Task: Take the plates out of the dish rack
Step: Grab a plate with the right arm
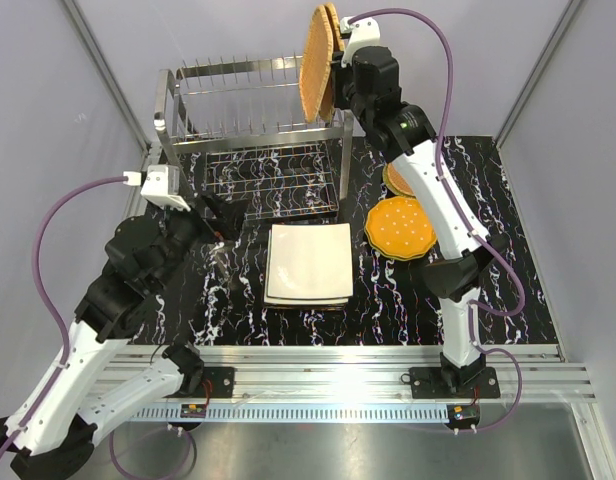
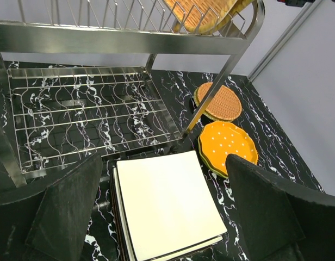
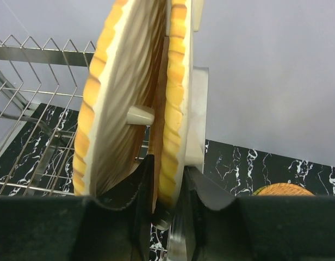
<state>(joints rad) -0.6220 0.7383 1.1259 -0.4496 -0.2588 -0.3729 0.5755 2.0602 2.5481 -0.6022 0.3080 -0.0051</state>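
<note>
The dish rack (image 1: 253, 75) stands at the back of the table, and two woven tan-orange plates (image 1: 318, 60) stand upright at its right end. My right gripper (image 1: 340, 72) reaches in from the right. In the right wrist view its fingers (image 3: 147, 182) press on both faces of the right-hand woven plate (image 3: 175, 98), down at the rim. The other woven plate (image 3: 110, 98) stands just to its left. My left gripper (image 1: 223, 215) hovers open in front of the rack, with nothing between its jaws (image 2: 165, 179).
A stack of square white plates (image 1: 308, 262) lies in the middle of the black marbled table. An orange dotted scalloped plate (image 1: 400, 226) sits on a green one to the right. A round woven plate (image 1: 396, 180) lies behind them. The rack's lower shelf (image 2: 86, 114) holds nothing.
</note>
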